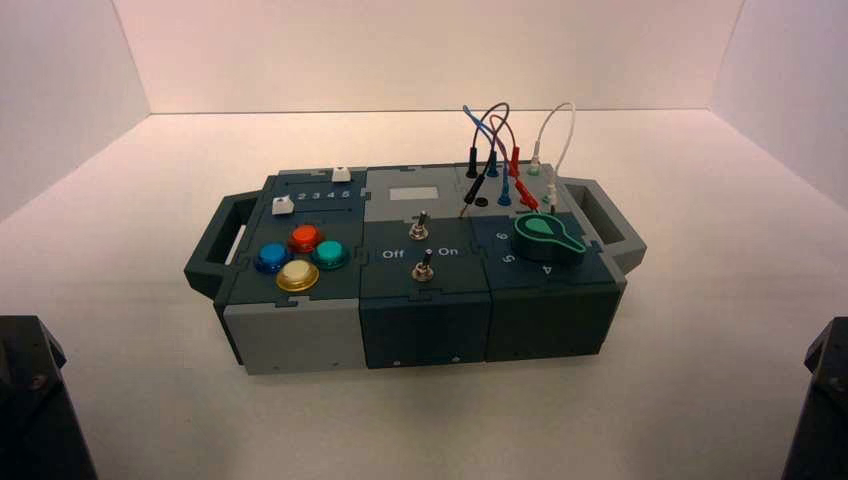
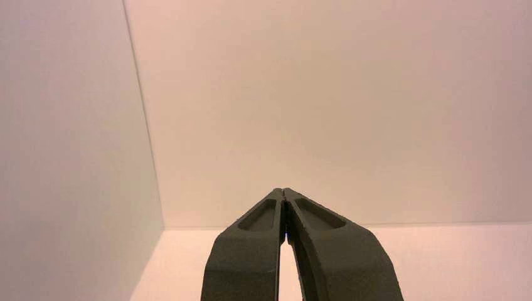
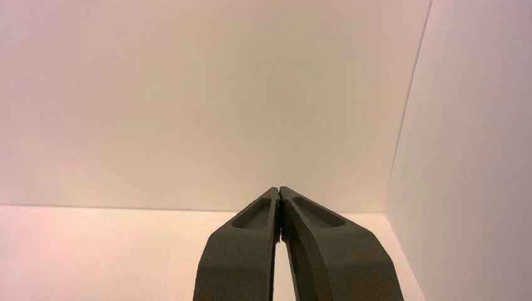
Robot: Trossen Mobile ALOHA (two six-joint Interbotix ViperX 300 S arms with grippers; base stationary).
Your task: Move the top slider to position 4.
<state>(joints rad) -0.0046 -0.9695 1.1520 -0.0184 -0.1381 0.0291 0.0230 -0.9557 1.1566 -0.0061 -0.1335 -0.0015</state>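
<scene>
1. The left gripper (image 2: 283, 190) waits at the near left, its fingers pinched together on nothing.
2. The right gripper (image 3: 280, 189) waits at the near right, its fingers pinched on nothing too.
3. Only the high view shows the box (image 1: 425, 335), between both pairs of fingers and farther ahead.
4. The white top slider (image 1: 341, 174) is on its far left part, well apart from the fingers.

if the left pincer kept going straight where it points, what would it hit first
Probably the back wall; nothing shows before it in the left pincer's line, though depth is unclear.
</scene>
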